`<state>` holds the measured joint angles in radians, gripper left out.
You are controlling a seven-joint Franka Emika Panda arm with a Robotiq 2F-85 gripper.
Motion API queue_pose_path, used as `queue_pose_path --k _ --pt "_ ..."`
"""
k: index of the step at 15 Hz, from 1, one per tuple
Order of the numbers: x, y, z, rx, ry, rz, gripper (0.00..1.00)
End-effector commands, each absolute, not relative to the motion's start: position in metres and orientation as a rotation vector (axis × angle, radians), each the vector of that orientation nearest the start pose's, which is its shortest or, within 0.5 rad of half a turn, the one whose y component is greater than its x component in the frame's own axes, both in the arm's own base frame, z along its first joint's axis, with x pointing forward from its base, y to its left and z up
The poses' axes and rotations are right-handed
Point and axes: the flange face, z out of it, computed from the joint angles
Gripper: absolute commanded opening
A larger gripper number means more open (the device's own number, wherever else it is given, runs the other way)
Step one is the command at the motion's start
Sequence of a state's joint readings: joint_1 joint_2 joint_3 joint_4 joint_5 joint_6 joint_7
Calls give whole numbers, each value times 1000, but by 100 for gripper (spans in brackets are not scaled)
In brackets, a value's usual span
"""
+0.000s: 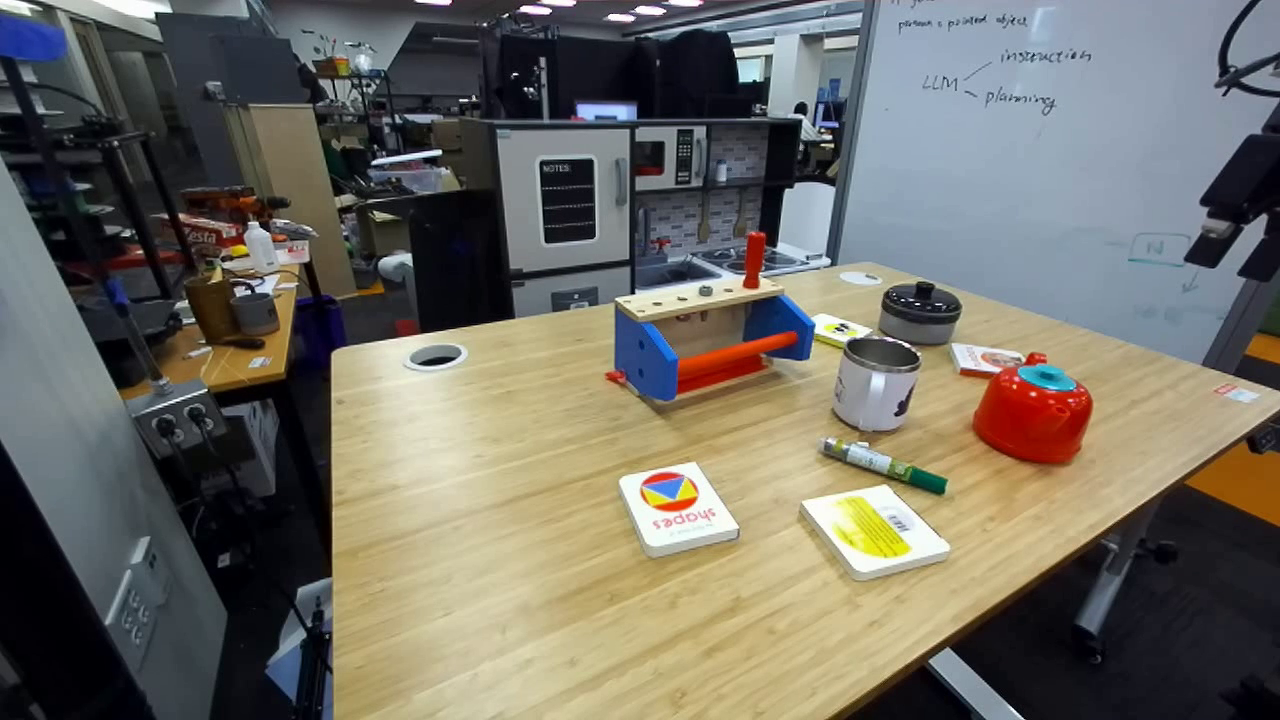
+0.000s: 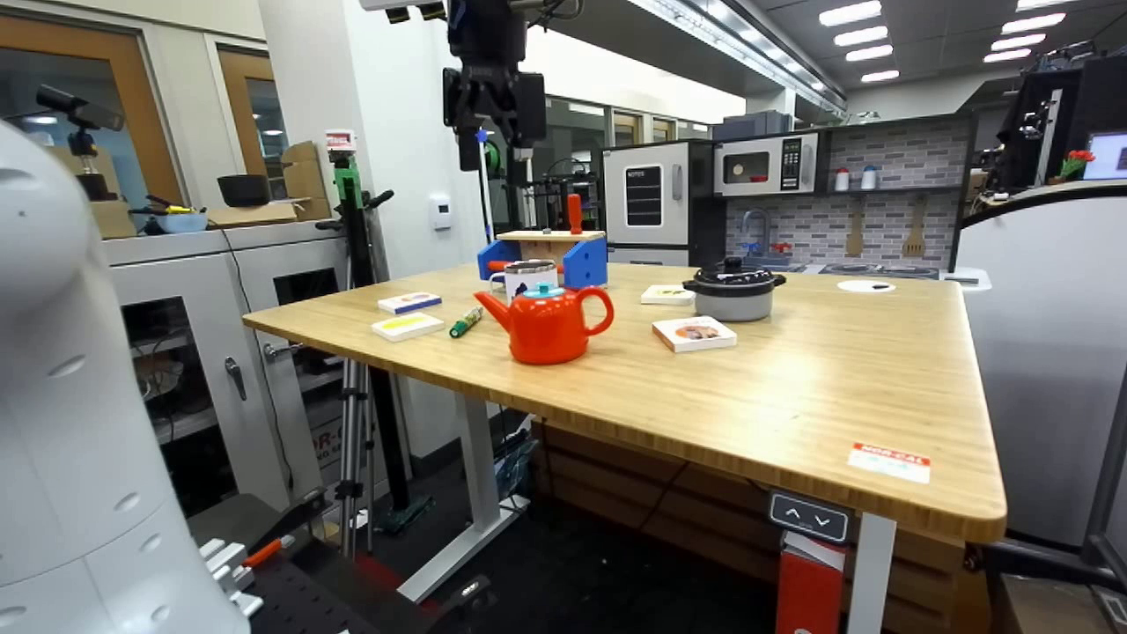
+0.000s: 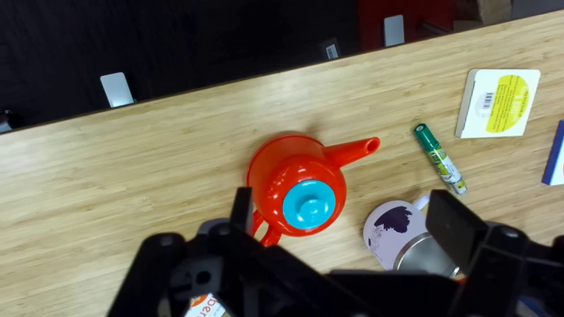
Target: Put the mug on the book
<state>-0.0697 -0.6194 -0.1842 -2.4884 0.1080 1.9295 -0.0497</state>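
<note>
1. In an exterior view, the mug stands upright near the teapot, the shapes book farther off.
2. In an exterior view, we see the tool well above the teapot, spread, empty.
3. In the wrist view, our reach should go right of the teapot, to the seemingly empty mug, partly hidden by the tool.

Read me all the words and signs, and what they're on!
"shapes": book with blue triangle
"NOTES": toy fridge
"LLM", "instruction", "planning", "pointed object", "N": whiteboard
"NOR-CAL": table sticker
Up, down arrows: control panel
"bers": partly hidden book
"esta": red box
Too small or blurred: mug, marker, yellow-printed book, letters inside cabinet.
</note>
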Motion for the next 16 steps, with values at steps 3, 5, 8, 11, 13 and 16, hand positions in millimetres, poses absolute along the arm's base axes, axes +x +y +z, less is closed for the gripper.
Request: queue_pose_path --k 3,5,8,11,13,16 --pt "382 -97 489 -3111 331 -52 100" --pt "391 -94 480 -3205 338 0 100" --pt "406 -83 467 -3325 323 78 100" --pt "418 -69 455 -3411 292 123 100" --pt "422 -59 452 -3440 263 133 100" --pt "425 -37 458 -3453 179 98 100"
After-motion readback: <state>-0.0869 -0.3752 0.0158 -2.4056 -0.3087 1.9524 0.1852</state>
